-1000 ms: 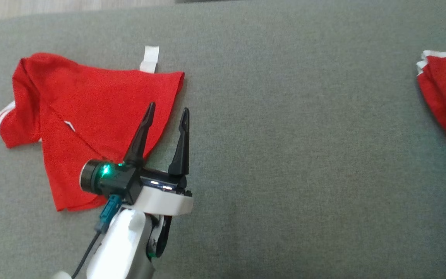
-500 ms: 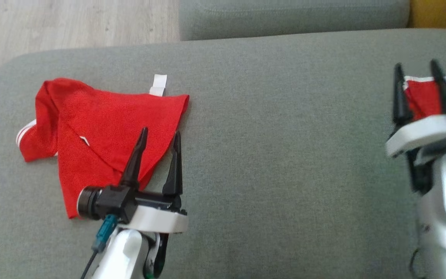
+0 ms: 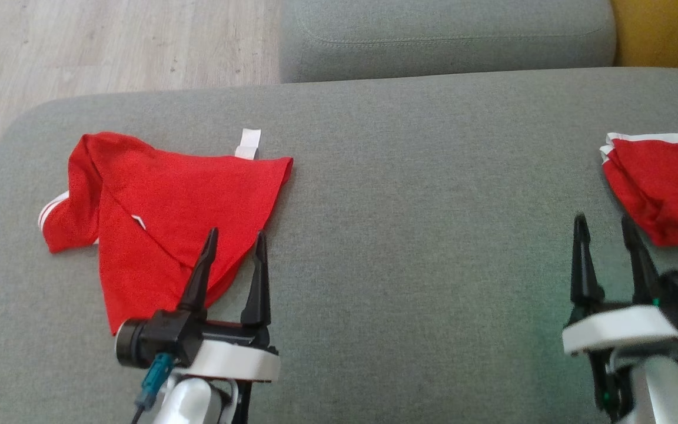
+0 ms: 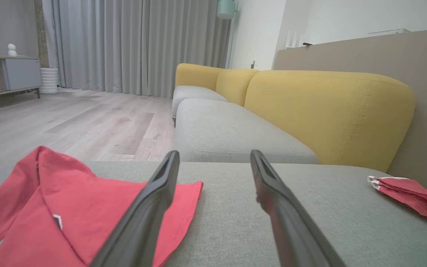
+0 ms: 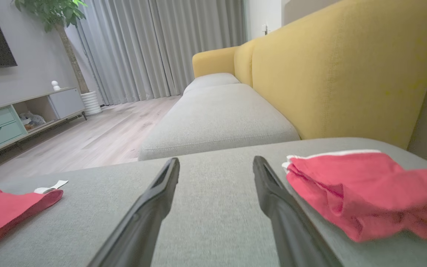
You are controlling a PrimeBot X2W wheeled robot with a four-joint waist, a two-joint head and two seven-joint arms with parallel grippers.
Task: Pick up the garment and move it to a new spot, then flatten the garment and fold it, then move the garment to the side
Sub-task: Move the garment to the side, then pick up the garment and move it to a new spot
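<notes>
A red garment (image 3: 156, 212) with white trim lies loosely spread on the left of the grey sofa cushion (image 3: 409, 235); it shows too in the left wrist view (image 4: 80, 211) and at the left edge of the right wrist view (image 5: 6, 211). My left gripper (image 3: 236, 244) stands open at the garment's near right edge, nothing between its fingers (image 4: 154, 207). A second red garment (image 3: 662, 182), folded with a white hem, rests at the right (image 5: 361, 193). My right gripper (image 3: 605, 227) is open just left of it, holding nothing.
Beyond the cushion lies another grey seat cushion (image 3: 445, 35), a yellow sofa back (image 3: 662, 29) at the far right and wood floor (image 3: 109, 47) at the far left. A white tag (image 3: 249, 143) sticks out from the left garment's far edge.
The head camera has tilted up, so the scene sits lower. My right gripper has pulled back from over the folded garment to the near side. My left gripper has stayed open beside the left garment.
</notes>
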